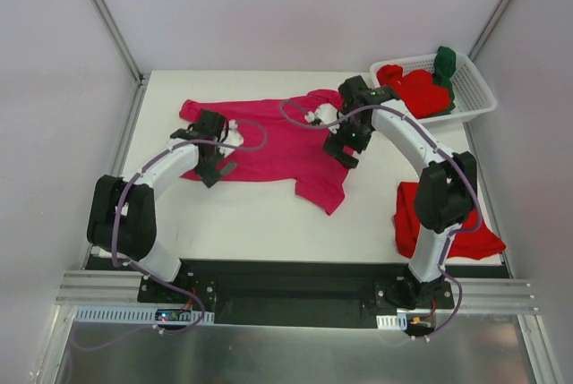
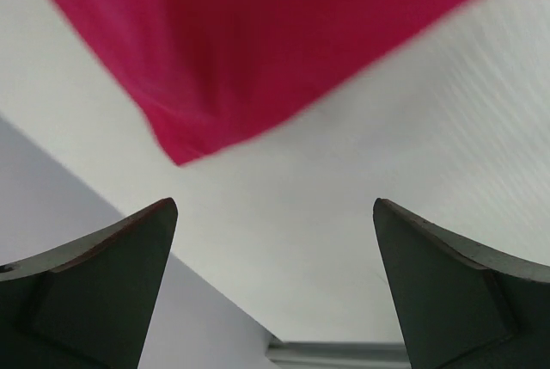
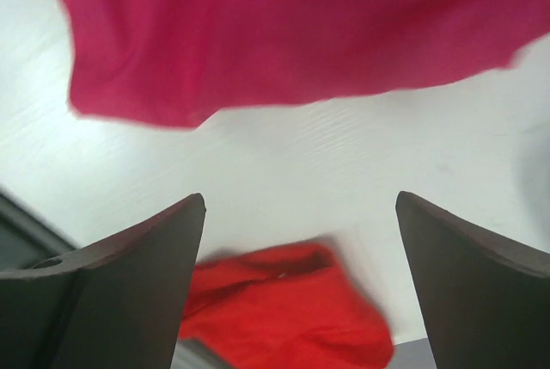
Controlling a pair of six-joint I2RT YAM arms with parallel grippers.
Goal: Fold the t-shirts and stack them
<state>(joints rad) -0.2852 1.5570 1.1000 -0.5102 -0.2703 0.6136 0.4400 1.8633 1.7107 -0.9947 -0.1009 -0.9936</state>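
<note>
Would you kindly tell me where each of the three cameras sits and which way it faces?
Top external: above and behind the bases, looking down on the table, magenta t-shirt and a red t-shirt; left arm and right arm show whole.
Left wrist: on that wrist, looking down past the open left end effector at the magenta t-shirt's corner.
Right wrist: likewise, past the open right end effector at the magenta t-shirt's edge and a red t-shirt.
Shared: all three see the magenta t-shirt.

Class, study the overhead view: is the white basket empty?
No, the white basket holds red cloth and dark green cloth draped over its far rim.
</note>
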